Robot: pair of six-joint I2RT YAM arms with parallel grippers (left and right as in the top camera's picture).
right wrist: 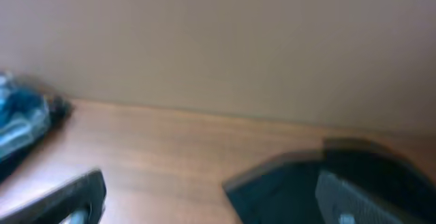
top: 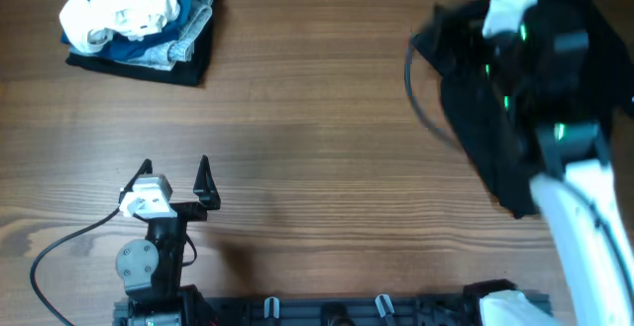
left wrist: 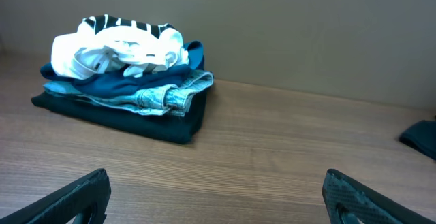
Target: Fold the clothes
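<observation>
A pile of folded clothes [top: 188, 60] sits at the far left corner of the brown worktop [top: 327, 98]. The white shirt [top: 119, 4] lies right on top of that pile. It is all bunched up, and its black stripes show. Under it in the pile are blue, grey and black pieces.

The big black garment [top: 475, 138] is far from the pile, at the other end of the worktop. It lies spread out flat.

The left claw [top: 176, 175] is a good way in front of the pile, low over the bare wood. It points at the pile. It is wide open and holds nothing.

The right claw [right wrist: 211, 183] is far from the pile, over the black garment. It is wide open too. Its picture is blurry, so I cannot tell if it touches the cloth.
</observation>
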